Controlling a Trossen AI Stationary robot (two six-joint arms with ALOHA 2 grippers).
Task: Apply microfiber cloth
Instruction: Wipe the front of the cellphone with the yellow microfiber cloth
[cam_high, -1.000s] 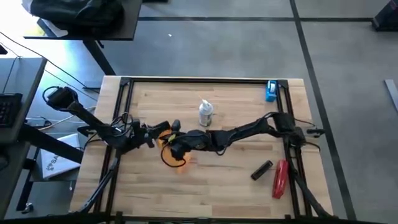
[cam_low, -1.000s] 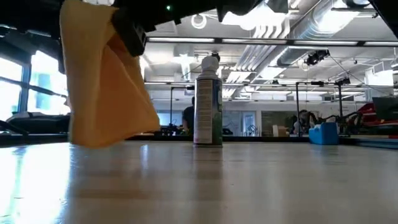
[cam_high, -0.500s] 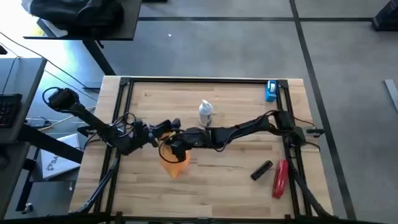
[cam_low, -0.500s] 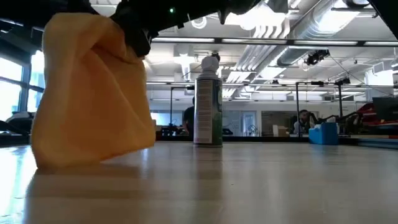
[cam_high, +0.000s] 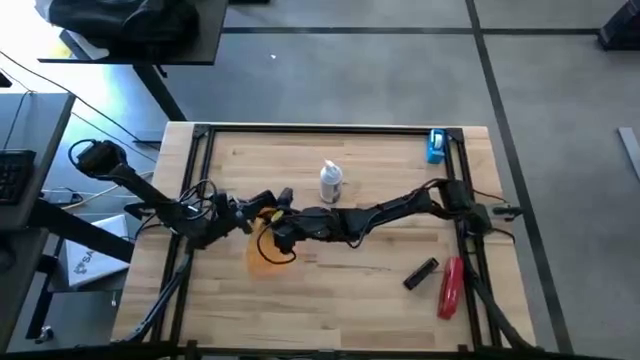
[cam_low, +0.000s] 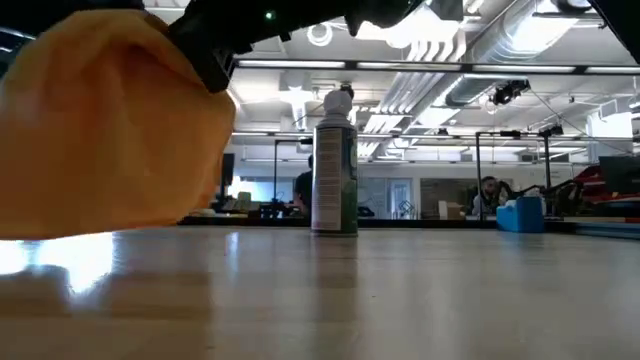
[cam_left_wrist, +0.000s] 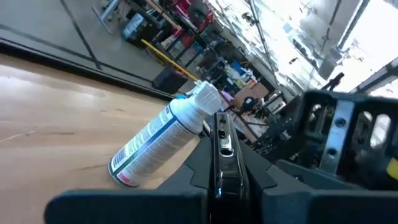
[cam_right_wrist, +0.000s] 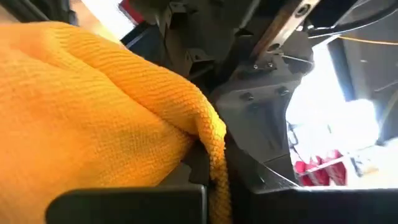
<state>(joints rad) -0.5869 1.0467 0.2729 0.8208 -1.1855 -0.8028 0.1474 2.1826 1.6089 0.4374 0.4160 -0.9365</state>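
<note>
Orange-yellow microfiber cloth (cam_high: 262, 249) bunches above the wooden table (cam_high: 350, 300), pinched in the closed fingers of the right gripper (cam_high: 277, 238) near the table's left-centre. The left gripper (cam_high: 262, 206) sits just beside it, holding nothing. A white spray can (cam_low: 335, 163) stands upright behind them.

No text can be read. The spray can (cam_left_wrist: 155, 144) just behind the table's centre bears a printed label with blue and red marks, but its letters are too small to make out.
</note>
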